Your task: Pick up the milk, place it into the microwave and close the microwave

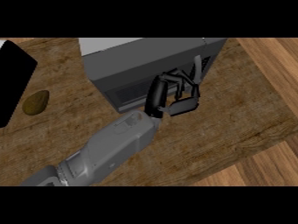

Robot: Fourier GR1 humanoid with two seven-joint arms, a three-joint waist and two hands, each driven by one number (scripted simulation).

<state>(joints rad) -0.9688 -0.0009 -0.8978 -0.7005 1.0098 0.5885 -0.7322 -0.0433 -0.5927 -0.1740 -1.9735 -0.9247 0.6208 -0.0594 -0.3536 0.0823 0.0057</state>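
Note:
The grey microwave (148,54) stands at the back middle of the wooden counter, its dark front door (135,92) lying flat against the body. My left hand (180,104) is at the door's right part. Its fingers (188,83) are curled, and they touch the door without holding anything. The grey forearm (112,146) comes in from the lower left. No milk shows anywhere in view. My right hand is out of view.
A black and white box-shaped appliance (6,83) stands at the left edge. A brown potato-like lump (36,103) lies beside it on the counter (228,127). The counter's edge runs diagonally at the right, with wooden floor (280,65) beyond.

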